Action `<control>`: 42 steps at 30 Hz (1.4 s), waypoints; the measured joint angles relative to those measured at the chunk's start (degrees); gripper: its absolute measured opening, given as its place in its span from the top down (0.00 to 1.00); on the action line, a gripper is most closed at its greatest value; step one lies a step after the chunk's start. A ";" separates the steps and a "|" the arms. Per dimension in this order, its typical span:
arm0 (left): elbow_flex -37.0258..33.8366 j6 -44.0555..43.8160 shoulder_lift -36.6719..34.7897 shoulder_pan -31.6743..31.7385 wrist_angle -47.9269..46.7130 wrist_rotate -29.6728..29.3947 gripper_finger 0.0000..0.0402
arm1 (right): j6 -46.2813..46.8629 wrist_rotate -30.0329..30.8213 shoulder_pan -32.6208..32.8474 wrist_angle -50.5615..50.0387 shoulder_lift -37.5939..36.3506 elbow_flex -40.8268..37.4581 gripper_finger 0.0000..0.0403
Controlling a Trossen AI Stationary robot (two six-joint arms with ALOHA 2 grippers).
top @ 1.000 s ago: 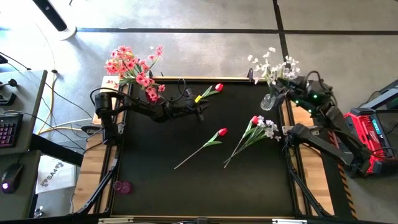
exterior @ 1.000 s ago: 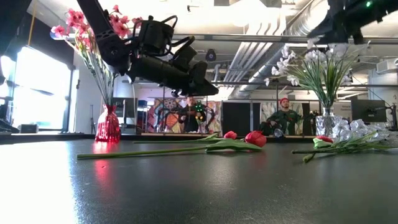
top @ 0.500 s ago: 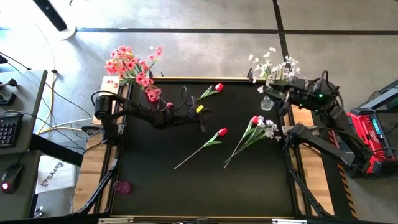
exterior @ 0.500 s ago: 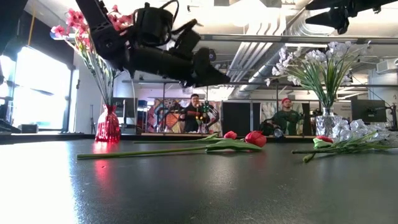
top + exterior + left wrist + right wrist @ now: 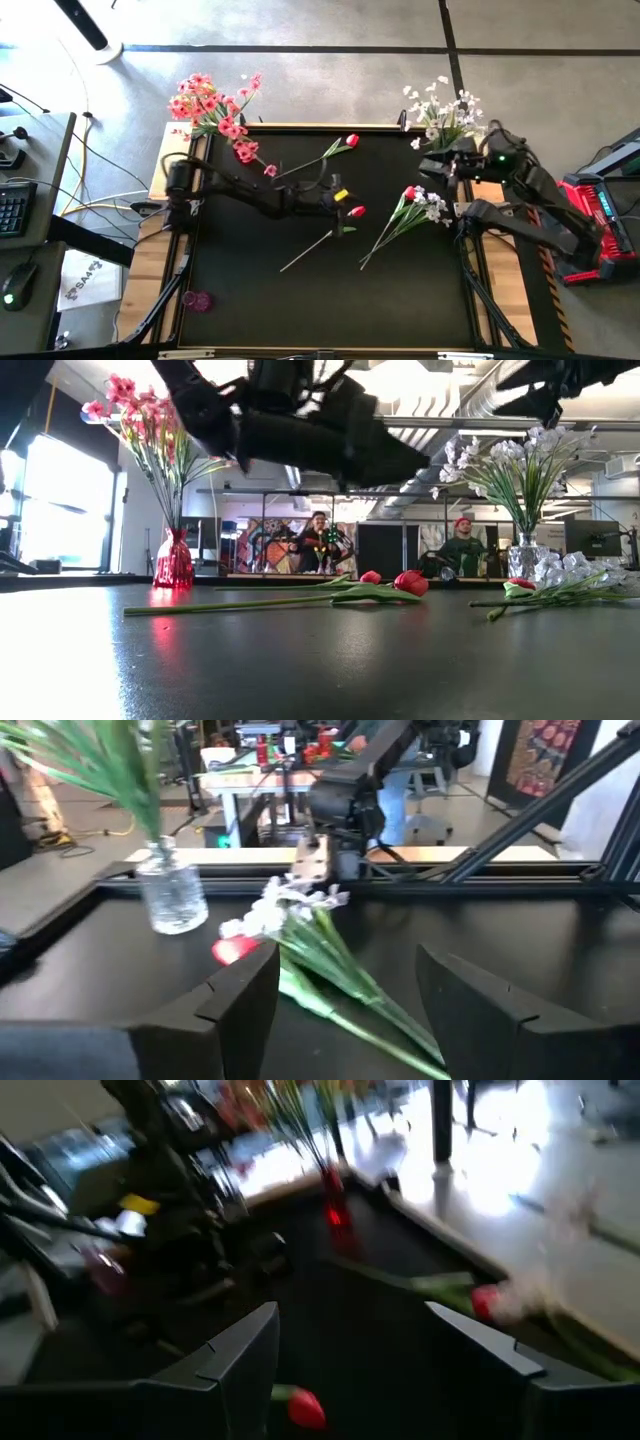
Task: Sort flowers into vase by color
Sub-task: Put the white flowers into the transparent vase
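L tool (image 5: 345,203) hovers mid-tabletop, fingers spread wide w/ nothing between, right above the bud of a red tulip (image 5: 356,212) lying flat, stem trailing toward 7 o'clock; likely lining up a pick. A 2nd red tulip (image 5: 351,141) lies at 12. Mixed red/white bunch (image 5: 420,205) lies approx 3 o'clock, still unsorted. R tool (image 5: 432,165) sits near the white flowers (image 5: 440,112) at 2, also wide, empty. Pink flowers (image 5: 212,112) stand in a red vase (image 5: 173,563) at 10, so that colour looks done.
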 joint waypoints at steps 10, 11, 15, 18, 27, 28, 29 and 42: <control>26.10 -4.90 17.81 -2.20 -19.03 2.37 0.45 | 0.71 12.28 6.75 -4.01 1.80 -0.02 0.43; 28.55 -4.88 19.29 -2.32 -22.37 1.29 0.45 | 0.74 12.27 7.26 -4.18 1.81 -0.02 0.43; 35.53 -5.64 23.84 -2.56 -30.84 -0.48 0.45 | 1.68 14.00 9.09 -5.10 1.80 -0.03 0.43; 37.72 -6.52 26.26 -2.94 -30.74 1.82 0.45 | 1.81 16.28 10.29 -6.35 1.80 -0.04 0.43; 38.33 -4.94 27.52 -4.48 -28.11 1.46 0.45 | 1.96 19.68 12.46 -7.15 1.81 -0.04 0.43; 38.33 -4.44 27.53 -4.56 -28.15 0.75 0.45 | 1.94 19.85 12.61 -7.13 1.82 -0.04 0.43; 38.33 -4.35 27.54 -4.63 -28.13 -0.47 0.45 | 1.88 19.88 12.74 -7.13 1.82 -0.04 0.43; 38.37 -4.72 30.18 -5.10 -26.48 -1.40 0.45 | 1.81 20.01 13.19 -6.94 1.83 -0.04 0.43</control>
